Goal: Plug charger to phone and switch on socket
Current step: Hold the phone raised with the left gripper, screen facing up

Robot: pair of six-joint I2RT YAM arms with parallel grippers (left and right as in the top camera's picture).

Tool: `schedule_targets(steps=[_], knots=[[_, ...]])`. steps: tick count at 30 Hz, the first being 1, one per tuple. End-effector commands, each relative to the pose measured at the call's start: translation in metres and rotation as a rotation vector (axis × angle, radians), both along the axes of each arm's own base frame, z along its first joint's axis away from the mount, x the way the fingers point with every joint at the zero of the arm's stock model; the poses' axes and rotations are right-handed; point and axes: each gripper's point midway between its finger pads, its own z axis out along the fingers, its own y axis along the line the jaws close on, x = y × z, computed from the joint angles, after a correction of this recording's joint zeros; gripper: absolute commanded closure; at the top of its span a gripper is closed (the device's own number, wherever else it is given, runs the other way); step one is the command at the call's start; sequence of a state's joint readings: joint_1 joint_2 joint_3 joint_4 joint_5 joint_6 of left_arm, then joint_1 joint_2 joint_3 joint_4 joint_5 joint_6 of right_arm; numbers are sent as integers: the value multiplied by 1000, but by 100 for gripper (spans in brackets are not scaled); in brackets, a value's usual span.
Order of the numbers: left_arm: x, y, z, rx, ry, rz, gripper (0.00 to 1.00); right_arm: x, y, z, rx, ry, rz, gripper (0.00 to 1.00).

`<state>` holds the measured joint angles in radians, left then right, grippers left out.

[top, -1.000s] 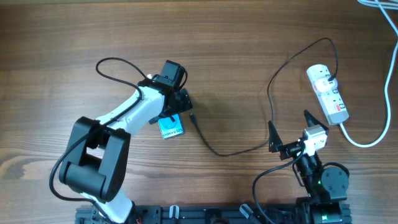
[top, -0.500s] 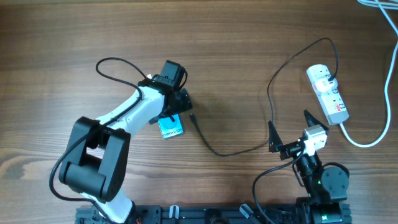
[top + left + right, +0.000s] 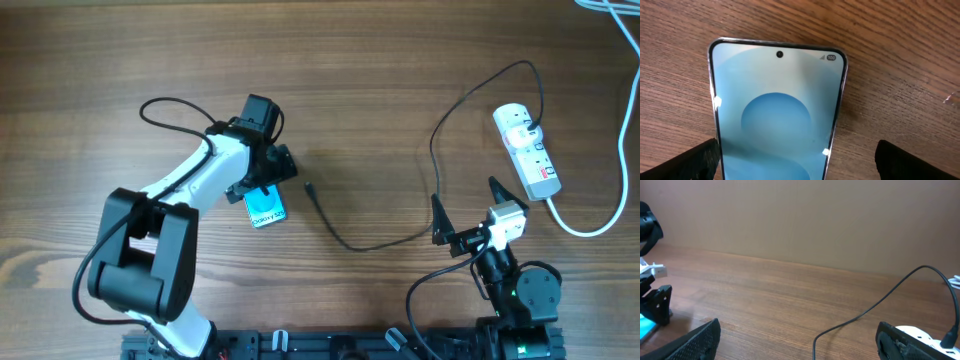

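Note:
The phone [image 3: 266,209] lies flat on the table, teal screen up, and fills the left wrist view [image 3: 777,110]. My left gripper [image 3: 267,183] is open over its upper end, one finger on each side [image 3: 797,162]. One finger touches the phone's edge and the other stands apart. The charger cable [image 3: 380,243] runs from its loose connector tip [image 3: 309,186], right of the phone, round to a white plug [image 3: 517,126] sitting in the socket [image 3: 530,155]. My right gripper [image 3: 466,207] is open and empty, left of the socket [image 3: 797,345]. The cable [image 3: 890,296] crosses in front of it.
The socket's thick white cord [image 3: 600,225] loops off the right edge of the table. Another pale cable [image 3: 600,8] shows at the top right corner. The left arm's black cable [image 3: 165,105] arcs over the table to its left.
My left arm has shifted left and a little toward the front, and the phone has moved left with it, away from the connector tip. The right arm, cable and socket are as before.

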<state>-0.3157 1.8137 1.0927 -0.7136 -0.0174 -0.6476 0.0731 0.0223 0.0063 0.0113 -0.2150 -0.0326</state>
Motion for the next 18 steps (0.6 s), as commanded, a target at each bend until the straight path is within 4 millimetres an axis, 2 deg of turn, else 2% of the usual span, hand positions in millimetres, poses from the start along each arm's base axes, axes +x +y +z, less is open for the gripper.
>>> schedule_targets(steps=[1,3,6,13,18], knots=[[8,-2,24,-27,-56,-8,0,1,-3,1,-18,-12,-17,0],[4,7,22,20,-41,-1,0,1,-3,1,-18,-12,-17,0],[-2,9,14,27,-17,-3,0,1,-3,1,-18,-12,-17,0],[-25,15,-25,33,8,-4,0,1,-3,1,-18,-12,-17,0],[-27,15,-30,37,19,-5,0,1,-3,1,-18,-12,-17,0]])
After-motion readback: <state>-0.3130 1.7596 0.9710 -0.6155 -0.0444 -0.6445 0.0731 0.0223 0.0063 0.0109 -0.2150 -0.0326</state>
